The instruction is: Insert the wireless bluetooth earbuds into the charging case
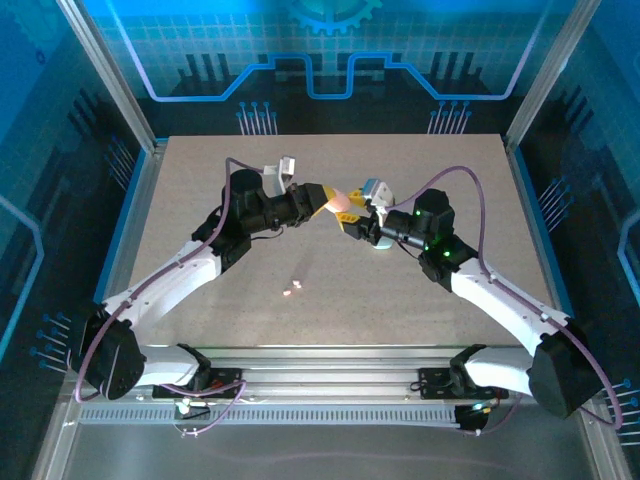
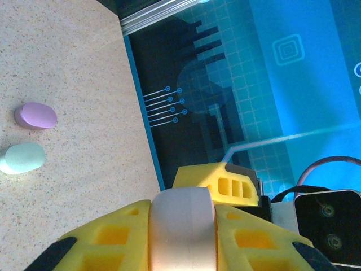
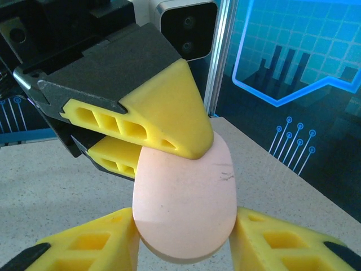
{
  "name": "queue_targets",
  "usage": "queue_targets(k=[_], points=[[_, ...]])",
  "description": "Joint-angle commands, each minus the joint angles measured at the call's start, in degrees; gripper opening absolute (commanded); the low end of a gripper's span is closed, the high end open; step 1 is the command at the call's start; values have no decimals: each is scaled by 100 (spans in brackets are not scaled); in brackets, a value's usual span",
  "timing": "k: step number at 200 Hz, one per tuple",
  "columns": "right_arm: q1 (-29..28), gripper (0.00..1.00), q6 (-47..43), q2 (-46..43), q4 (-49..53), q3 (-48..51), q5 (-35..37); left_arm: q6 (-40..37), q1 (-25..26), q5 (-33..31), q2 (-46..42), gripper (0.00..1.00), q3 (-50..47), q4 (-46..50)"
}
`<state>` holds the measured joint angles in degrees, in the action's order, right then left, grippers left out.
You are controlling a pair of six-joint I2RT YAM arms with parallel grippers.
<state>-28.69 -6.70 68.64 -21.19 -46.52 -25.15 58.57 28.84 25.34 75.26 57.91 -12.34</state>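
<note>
Earbuds point(image 1: 291, 289), small pale bits, are seen lying on the desk point(image 1: 200, 200) toward the bases; farther back, the left end effector point(image 1: 322, 202) is clenched on a raised pale pink case point(image 3: 183, 197), whose sides are also pinched by the right end effector point(image 1: 358, 218)

Speckled beige tabletop point(image 1: 180, 180) framed by silver aluminium posts point(image 1: 108, 70) and a ribbed near-edge rail point(image 1: 330, 385); translucent blue wall panels point(image 1: 450, 40) printed with circuit-trace and gear motifs enclose it under cool, even light.

The case point(image 3: 186, 209) is pale pink, fingers point(image 3: 163, 113) yellow, table point(image 2: 73, 68) speckled beige.
</note>
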Motion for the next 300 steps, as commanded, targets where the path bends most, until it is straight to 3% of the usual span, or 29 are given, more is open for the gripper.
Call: queue_targets(k=[1, 51, 77, 123, 153, 176, 208, 261, 300], points=[[39, 41, 128, 38, -309, -225, -130, -54, 46, 221, -192, 19, -43, -27], [109, 35, 180, 50, 58, -333, -646, -490, 49, 231, -235, 38, -43, 3], [144, 36, 173, 96, 410, -512, -1017, -1111, 48, 224, -362, 55, -51, 60], [262, 36, 137, 179, 1045, -784, -1729, -3776, 44, 108, -916, 70, -277, 412], [293, 36, 112, 198, 1256, -941, -2178, -5716, 43, 709, -1327, 70, -998, -343], [294, 35, -22, 247, 1468, -1081, -2566, -6262, 42, 914, -1409, 66, -1338, -884], [294, 35, -347, 295, 1902, -1261, -2919, -6496, 47, 1500, -1284, 64, -1247, -949], [302, 36, -667, 307, 2208, -1337, -2959, -6336, 49, 1755, -1259, 53, -1238, -1098], [303, 36, -618, 298, 2116, -1349, -2985, -6286, 43, 1851, -1203, 50, -1172, -995]])
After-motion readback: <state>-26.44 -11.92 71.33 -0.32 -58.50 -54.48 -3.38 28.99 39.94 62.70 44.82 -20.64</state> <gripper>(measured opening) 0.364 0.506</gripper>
